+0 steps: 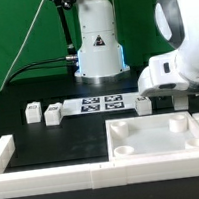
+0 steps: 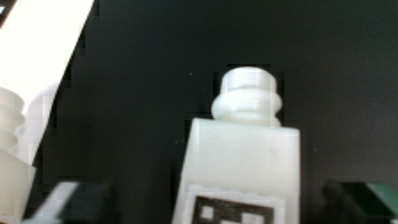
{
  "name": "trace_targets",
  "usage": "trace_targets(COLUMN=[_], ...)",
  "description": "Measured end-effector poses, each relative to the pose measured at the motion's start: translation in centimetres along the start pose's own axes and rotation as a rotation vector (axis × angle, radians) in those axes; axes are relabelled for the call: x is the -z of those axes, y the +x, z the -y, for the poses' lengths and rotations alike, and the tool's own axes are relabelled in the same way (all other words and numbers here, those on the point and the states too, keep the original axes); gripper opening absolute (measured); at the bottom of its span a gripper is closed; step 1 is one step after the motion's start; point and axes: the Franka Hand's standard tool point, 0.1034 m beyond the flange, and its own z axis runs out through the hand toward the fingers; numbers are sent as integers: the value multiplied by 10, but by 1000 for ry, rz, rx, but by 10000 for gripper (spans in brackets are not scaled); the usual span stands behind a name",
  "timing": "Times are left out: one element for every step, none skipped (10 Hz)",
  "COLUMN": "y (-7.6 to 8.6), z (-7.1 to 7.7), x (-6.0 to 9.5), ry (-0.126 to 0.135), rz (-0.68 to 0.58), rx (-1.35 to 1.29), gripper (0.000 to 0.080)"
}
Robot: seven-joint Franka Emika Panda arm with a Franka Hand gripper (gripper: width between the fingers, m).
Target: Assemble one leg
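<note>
on the black table (image 1: 52, 139), exterior view: white arm (image 1: 177, 48) comes in from the exterior view's right and reaches down to the table surface behind the panel.

- big square white panel (image 1: 153, 139), round corner sockets, lies flat at the front on the exterior view's right.
- white rail (image 1: 47, 179) runs along the front edge and turns up at the exterior view's left; the panel sits just behind it.
- marker board (image 1: 100, 103) lies flat mid-table, well behind the panel.
- other legs (image 1: 53, 114) lie in a short row on both sides of the marker board, apart from each other.
- the leg (image 1: 143, 104) lies on the table on the exterior view's right of the marker board, directly under the arm's hand and just behind the panel's far edge.

wrist view: the leg (image 2: 240, 160) fills the centre, a knobbed peg (image 2: 246, 95) at one end, its tag (image 2: 240, 208) facing the camera. gripper (image 2: 210, 205) straddles it: jaws apart, one dark fingertip (image 2: 63, 200) on each side, with black table showing between each tip and the leg. picture is soft, so contact looks unlikely rather than excluded.
</note>
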Motion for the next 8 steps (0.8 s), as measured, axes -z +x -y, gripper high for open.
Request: trace_targets(y=[0, 0, 0, 0, 0, 0, 0, 0], z=[0, 0, 0, 0, 0, 0, 0, 0], x=[0, 0, 0, 0, 0, 0, 0, 0], ry=[0, 0, 0, 0, 0, 0, 0, 0], rz=[0, 0, 0, 0, 0, 0, 0, 0], rx=[0, 1, 1, 1, 1, 1, 1, 3], gripper=[343, 343, 287, 287, 287, 287, 287, 287])
